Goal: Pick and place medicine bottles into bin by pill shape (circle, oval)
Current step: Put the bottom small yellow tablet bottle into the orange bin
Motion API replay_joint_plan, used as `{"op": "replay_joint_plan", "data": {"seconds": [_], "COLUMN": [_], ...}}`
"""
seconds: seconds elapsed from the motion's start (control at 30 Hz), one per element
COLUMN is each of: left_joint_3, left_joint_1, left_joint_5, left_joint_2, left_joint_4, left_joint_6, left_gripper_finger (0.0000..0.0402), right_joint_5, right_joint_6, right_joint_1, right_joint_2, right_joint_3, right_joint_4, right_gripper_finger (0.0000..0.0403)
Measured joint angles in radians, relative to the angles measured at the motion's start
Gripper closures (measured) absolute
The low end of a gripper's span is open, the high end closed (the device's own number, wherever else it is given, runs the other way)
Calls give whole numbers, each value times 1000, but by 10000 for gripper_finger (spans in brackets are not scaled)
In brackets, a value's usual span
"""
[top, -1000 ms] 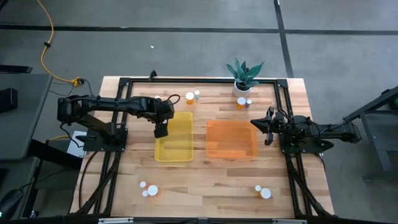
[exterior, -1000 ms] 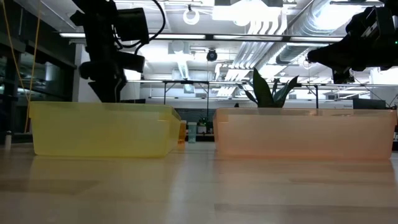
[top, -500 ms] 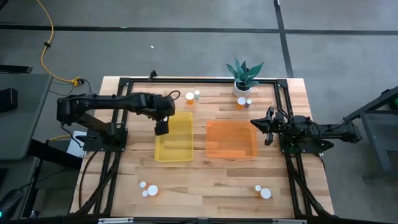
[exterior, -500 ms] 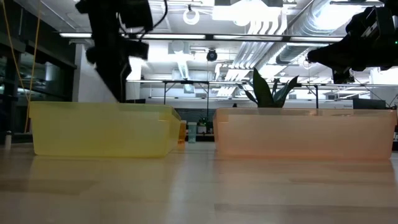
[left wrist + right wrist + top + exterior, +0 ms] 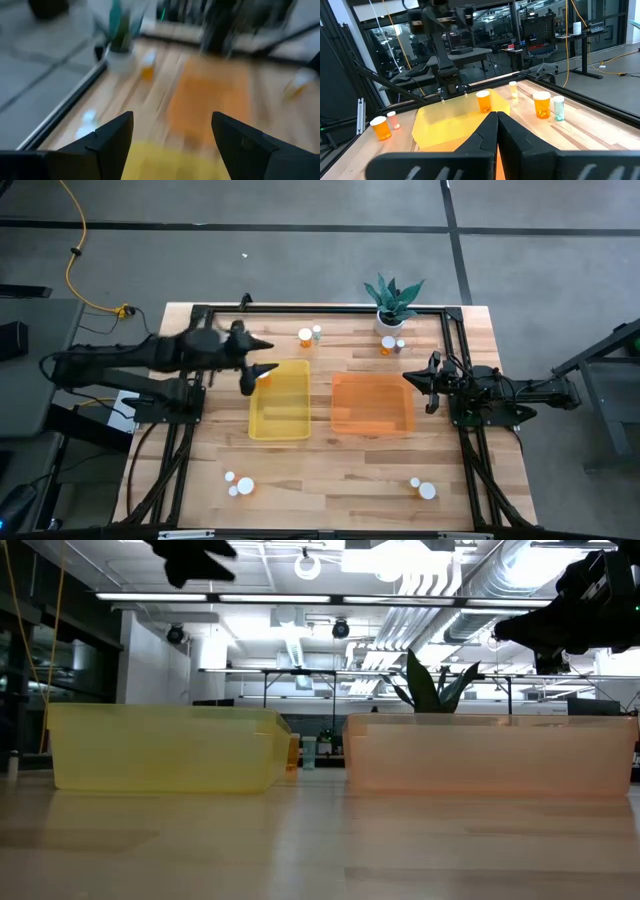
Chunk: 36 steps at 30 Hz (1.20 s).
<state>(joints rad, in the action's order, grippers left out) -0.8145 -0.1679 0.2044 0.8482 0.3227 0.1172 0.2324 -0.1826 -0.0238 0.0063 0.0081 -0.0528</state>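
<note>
1. Leftmost, the left gripper (image 5: 262,366) is seen raised at the yellow bin's (image 5: 279,416) far left corner, its fingers (image 5: 114,142) spread apart and nothing gripped between them.
2. Nearer the table's front edge than the yellow bin, two medicine bottles (image 5: 240,486) are seen standing together.
3. Behind the yellow bin, three more bottles (image 5: 309,335) are seen.
4. Right of the yellow bin, the orange bin (image 5: 372,405) is set, with further bottles (image 5: 391,344) behind it and others (image 5: 423,488) in front.
5. Farthest right of the yellow bin, the right gripper (image 5: 424,381) is held at the orange bin's right edge, fingers pressed together and empty.
</note>
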Motion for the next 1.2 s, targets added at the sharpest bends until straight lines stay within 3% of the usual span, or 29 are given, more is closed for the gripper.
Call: {"op": "replay_joint_plan", "data": {"seconds": [0.2,0.37,0.5,1.2], "left_joint_3": [259,422,504,495], "left_joint_1": [145,203,210,209], "left_joint_5": [131,220,227,226], "left_joint_2": [-173,-193,-182,-195], "left_joint_4": [-335,-540,-661,-694], "left_joint_6": [12,11,-12,-174], "left_gripper_finger": [144,145,145,145], "right_joint_5": [0,0,0,22], "right_joint_6": [0,0,0,-10], "right_joint_1": [0,0,0,0], "right_joint_2": [0,0,0,0], "right_joint_3": [0,0,0,0], "right_joint_4": [0,0,0,-11], "right_gripper_finger": [402,402,402,402]}}
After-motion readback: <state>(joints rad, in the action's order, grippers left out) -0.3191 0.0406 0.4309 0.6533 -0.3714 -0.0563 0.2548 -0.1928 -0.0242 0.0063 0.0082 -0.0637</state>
